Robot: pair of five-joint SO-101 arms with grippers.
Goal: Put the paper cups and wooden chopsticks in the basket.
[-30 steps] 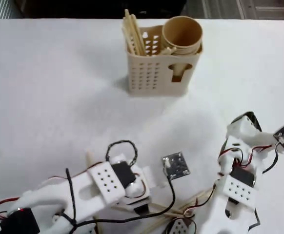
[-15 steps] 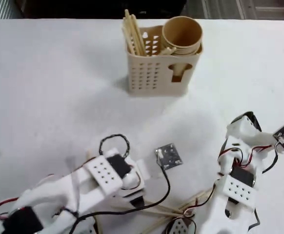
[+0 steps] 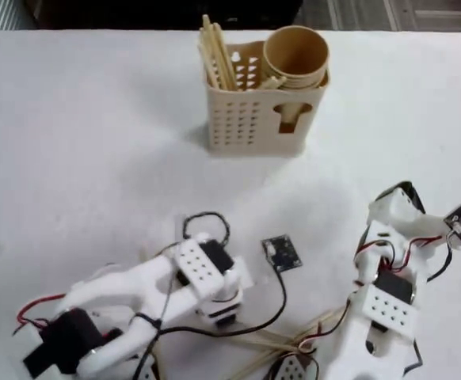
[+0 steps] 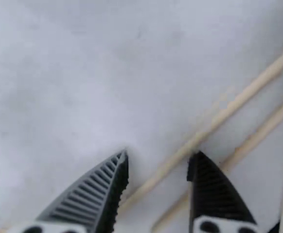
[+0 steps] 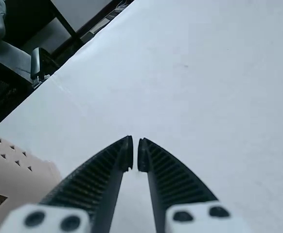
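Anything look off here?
Loose chopsticks lie crossed on the table, outside the basket. The open left claw straddles one. Nothing looks spilled or damaged.

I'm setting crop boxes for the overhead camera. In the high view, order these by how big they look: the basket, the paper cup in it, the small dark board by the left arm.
1. basket, largest.
2. paper cup, clearly smaller.
3. small dark board, smallest, though it may ride nearer the camera.
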